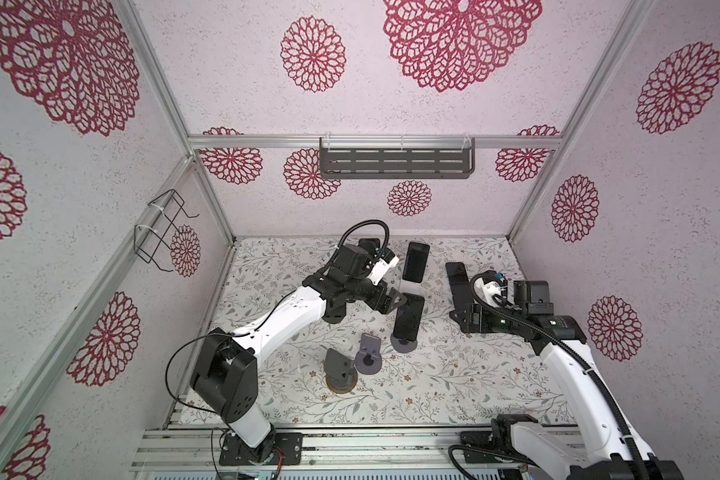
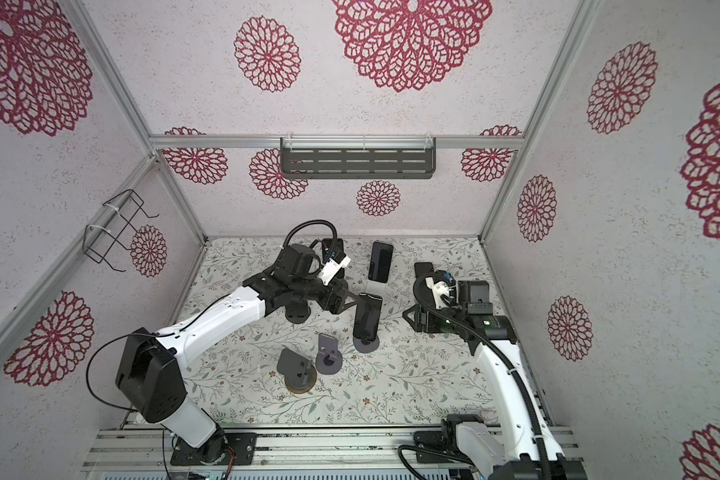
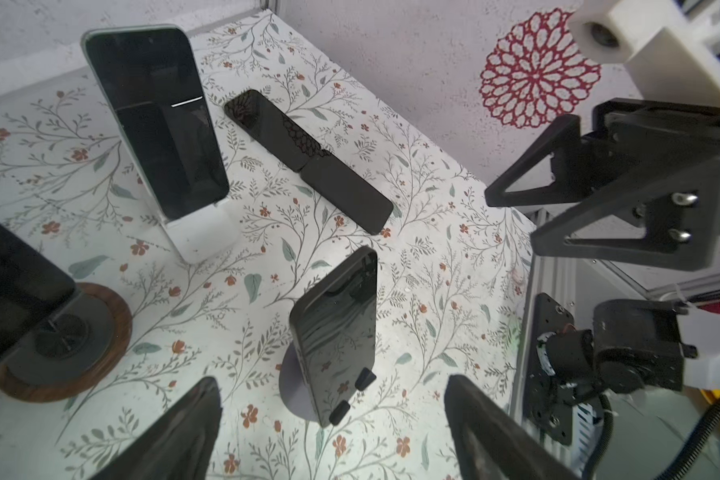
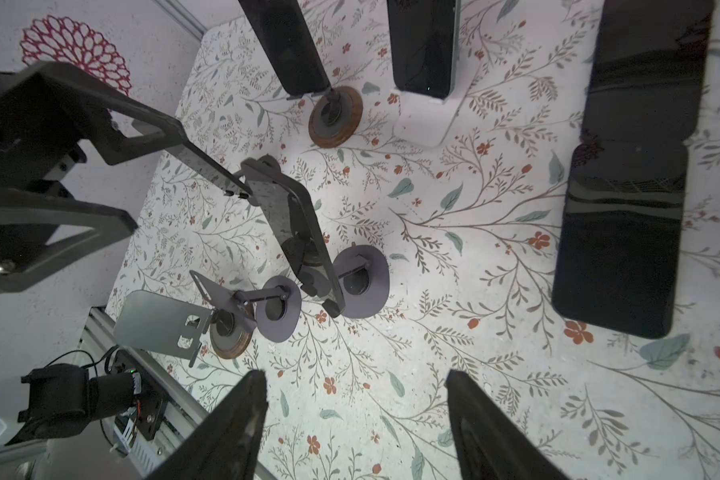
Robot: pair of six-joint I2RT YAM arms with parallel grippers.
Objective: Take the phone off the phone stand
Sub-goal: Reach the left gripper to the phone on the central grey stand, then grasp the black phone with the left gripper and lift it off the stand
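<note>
- Six phones (image 1: 408, 318): four on stands (image 1: 368, 359), two flat on the table (image 1: 454, 382).
- Six stands: two empty.
- Left gripper (image 3: 333, 379) and right gripper (image 4: 356, 374): jaws spread, empty.

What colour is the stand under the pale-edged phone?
White blocky stand, clearest in the left wrist view.

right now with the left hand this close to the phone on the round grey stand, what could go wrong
1. The open left hand is at the top edge of the phone, which leans on a small round-based stand. A sideways nudge could tip both.
2. The empty grey stand and the empty wood-based stand sit close by. A toppling phone might knock them.
</note>
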